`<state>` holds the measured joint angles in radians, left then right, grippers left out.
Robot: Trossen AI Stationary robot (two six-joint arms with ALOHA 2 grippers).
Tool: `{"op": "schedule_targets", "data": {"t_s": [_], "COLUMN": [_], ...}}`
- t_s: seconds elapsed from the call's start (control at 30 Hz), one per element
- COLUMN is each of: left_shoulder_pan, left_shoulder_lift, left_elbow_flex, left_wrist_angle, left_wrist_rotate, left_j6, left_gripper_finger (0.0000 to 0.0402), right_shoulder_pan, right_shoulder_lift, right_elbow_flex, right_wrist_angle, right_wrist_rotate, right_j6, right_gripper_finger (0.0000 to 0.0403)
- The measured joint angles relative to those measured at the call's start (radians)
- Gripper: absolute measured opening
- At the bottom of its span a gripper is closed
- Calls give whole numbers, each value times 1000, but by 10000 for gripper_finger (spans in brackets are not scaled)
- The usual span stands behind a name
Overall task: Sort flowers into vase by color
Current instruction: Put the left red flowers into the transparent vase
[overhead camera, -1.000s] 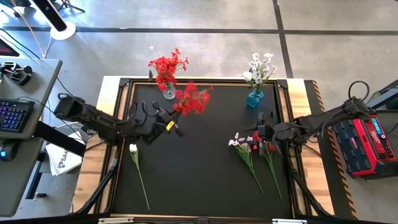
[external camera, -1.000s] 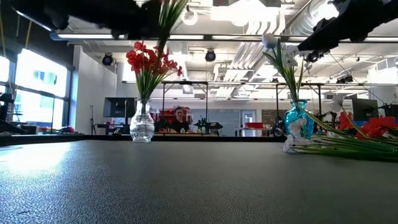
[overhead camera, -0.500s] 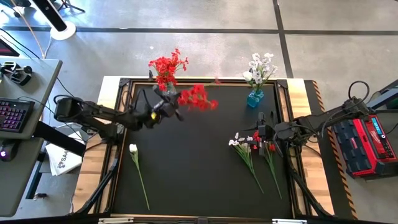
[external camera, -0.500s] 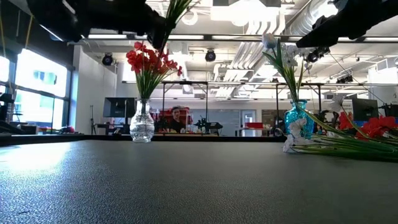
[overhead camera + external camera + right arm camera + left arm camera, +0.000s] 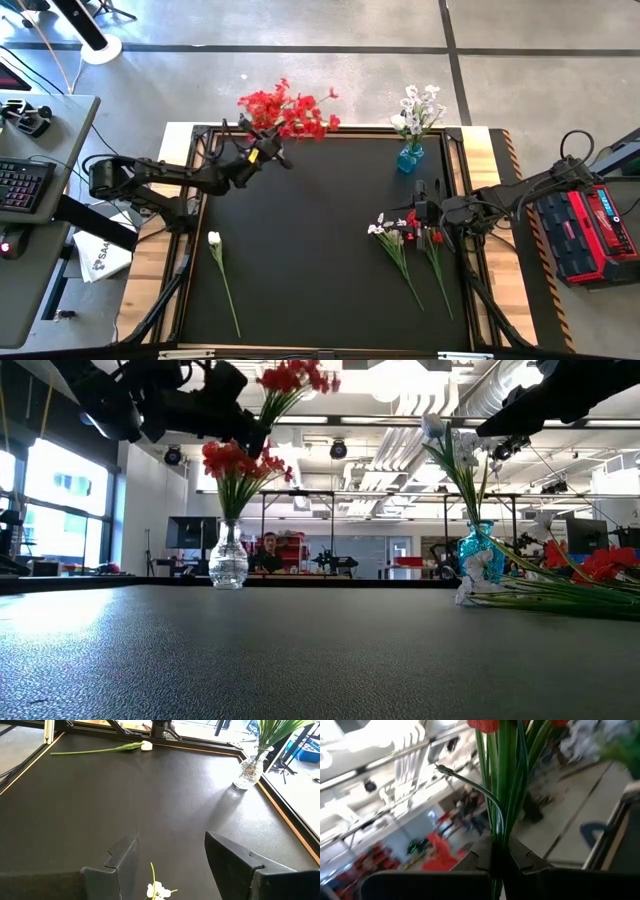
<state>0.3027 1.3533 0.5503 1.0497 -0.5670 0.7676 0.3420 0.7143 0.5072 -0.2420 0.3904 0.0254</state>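
Observation:
My left gripper (image 5: pixel 268 155) is shut on a red flower spray (image 5: pixel 308 118) and hovers beside the clear vase (image 5: pixel 228 560) at the far left, which holds red flowers (image 5: pixel 238 460). The blue vase (image 5: pixel 409 157) at the far right holds white flowers (image 5: pixel 418 108). My right gripper (image 5: pixel 170 860) stands open above white and red flowers (image 5: pixel 400 245) that lie flat on the mat at the right. One white flower (image 5: pixel 215 239) lies on the mat at the near left. My left gripper pinches the red spray's bundle of green stems (image 5: pixel 500 837) between its two fingers. The fingers come roughly level from the table's left. The stems rise out of the fingers to the red blossoms (image 5: pixel 298 378), and the spray is lifted clear of the table.
A wide stretch of bare black mat (image 5: pixel 310 250) lies between the two arms. A wooden frame (image 5: pixel 180 150) edges the mat. A red case (image 5: pixel 585 235) sits off the table's right side, a keyboard desk (image 5: pixel 30 180) off its left. A person (image 5: pixel 266 552) sits in the room behind.
My left gripper has swung toward the table's far edge and the clear vase, rolling as it went and staying shut. The red spray went with it, and its blossoms now stand beside the vase's red flowers.

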Motion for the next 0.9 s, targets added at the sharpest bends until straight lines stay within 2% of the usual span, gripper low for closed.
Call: {"op": "schedule_targets", "data": {"t_s": [0.2, 0.37, 0.53, 0.73, 0.9], "left_shoulder_pan": [12, 24, 42, 65, 78], "left_shoulder_lift": [0, 0, 0, 0, 0], "left_elbow_flex": [0, 0, 0, 0, 0], "left_wrist_angle": [-100, -111, -120, -156, -190], "left_wrist_rotate": [-15, -35, -117, -141, -202], "left_j6": [-57, -152, -290, -444, -559], "left_gripper_finger": [0, 0, 0, 3, 19], "right_shoulder_pan": [0, 0, 0, 0, 0], "right_shoulder_lift": [0, 0, 0, 0, 0], "right_elbow_flex": [0, 0, 0, 0, 0], "right_wrist_angle": [16, 29, 29, 29, 29], "right_wrist_rotate": [0, 0, 0, 0, 0], "right_j6": [0, 0, 0, 0, 0], "right_gripper_finger": [197, 197, 197, 197, 197]}}
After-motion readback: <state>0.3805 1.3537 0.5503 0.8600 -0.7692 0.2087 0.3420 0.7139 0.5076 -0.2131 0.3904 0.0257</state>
